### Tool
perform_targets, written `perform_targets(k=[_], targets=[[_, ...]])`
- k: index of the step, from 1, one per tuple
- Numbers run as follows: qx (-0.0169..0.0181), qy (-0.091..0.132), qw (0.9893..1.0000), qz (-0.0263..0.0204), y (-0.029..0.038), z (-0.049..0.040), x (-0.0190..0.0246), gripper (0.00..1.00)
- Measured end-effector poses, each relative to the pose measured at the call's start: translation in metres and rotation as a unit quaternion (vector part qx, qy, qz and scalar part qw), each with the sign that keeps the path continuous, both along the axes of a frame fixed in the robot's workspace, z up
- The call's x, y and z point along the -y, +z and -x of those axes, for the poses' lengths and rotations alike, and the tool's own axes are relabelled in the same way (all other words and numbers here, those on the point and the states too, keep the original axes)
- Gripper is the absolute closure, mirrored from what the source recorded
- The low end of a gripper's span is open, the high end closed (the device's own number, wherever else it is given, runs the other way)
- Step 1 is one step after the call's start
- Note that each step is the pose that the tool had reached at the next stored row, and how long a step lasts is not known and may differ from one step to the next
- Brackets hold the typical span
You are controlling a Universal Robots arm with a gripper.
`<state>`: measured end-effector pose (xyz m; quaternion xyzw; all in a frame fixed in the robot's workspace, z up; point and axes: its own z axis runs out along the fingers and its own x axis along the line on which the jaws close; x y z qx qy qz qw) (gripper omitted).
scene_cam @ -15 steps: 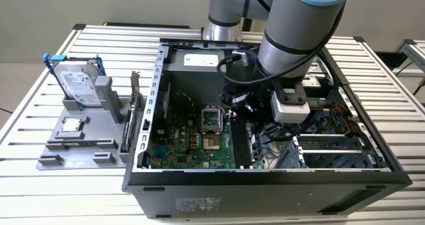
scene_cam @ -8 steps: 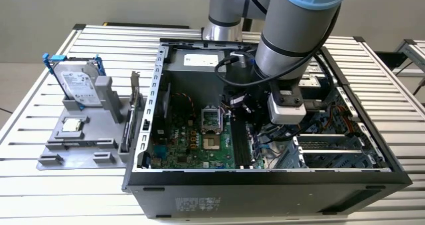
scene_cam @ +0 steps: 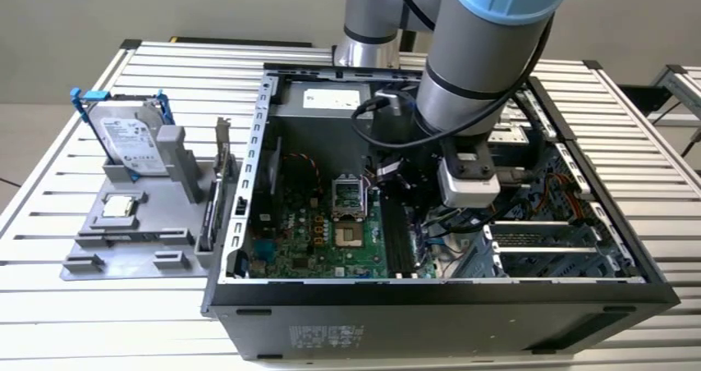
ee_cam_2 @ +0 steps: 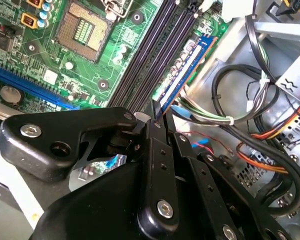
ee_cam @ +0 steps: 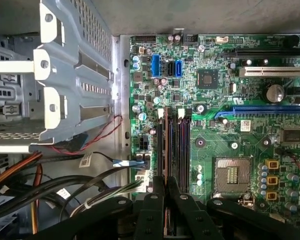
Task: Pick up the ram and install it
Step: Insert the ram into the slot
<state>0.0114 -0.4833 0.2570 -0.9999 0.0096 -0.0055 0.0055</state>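
Inspecting slots, I found gripper [ee_cam_2: 157,117] clenched on ram [ee_cam_2: 182,75], upper centre of second wrist view, stick held edge-down above motherboard [ee_cam: 215,145] slots; not yet in one.

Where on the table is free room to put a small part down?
Bare table slats lie between the grey tray and the exterior view's left edge, and on that view's right of the computer case. Crowded: cables beside the gripper, shut on the ram.
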Motion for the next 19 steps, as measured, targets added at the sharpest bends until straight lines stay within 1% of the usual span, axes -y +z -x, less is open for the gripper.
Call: perform_targets(k=[11, 19], targets=[[0.0000, 0.002, 1.0000, -0.0002, -0.0071, 0.0017, -0.0040, 1.00], [0.0000, 0.002, 1.0000, -0.0001, -0.0166, 0.0018, -0.0046, 1.00]])
